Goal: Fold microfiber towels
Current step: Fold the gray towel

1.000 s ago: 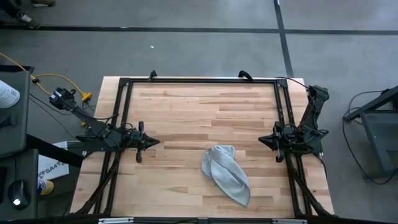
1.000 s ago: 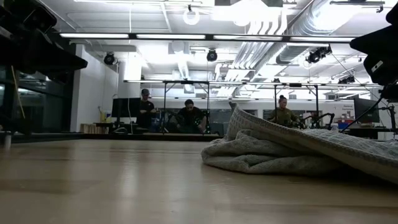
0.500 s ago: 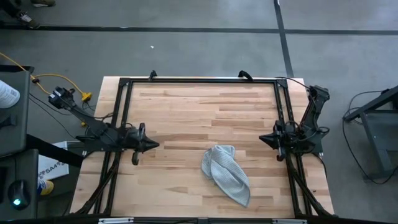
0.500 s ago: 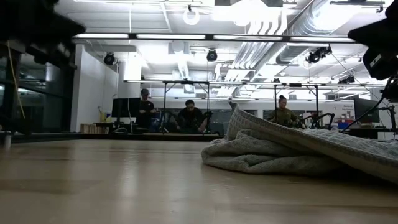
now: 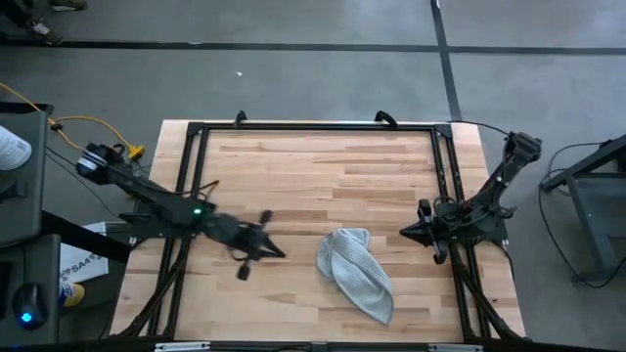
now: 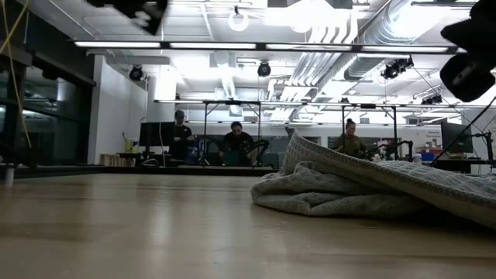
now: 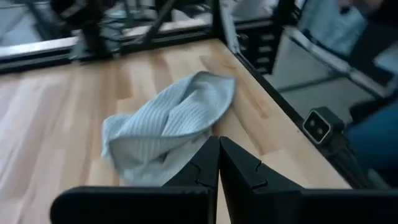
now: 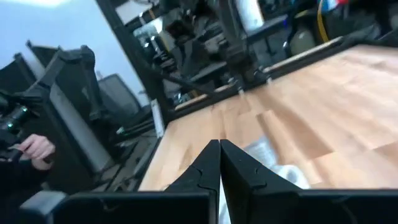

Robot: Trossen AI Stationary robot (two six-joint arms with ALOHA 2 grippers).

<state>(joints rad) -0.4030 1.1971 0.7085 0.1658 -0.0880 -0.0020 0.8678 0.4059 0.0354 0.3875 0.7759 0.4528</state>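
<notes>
I'm steering the left gripper (image 5: 277,253), jaws clenched empty, toward the crumpled towel (image 5: 354,274), risking shoving it instead of pinching it; the right gripper (image 5: 407,233) is moving too, clenched

A crumpled grey towel (image 6: 364,190) lies on the wooden tabletop (image 6: 139,225); three people (image 6: 236,145) sit or stand at benches in the workshop beyond.
</notes>
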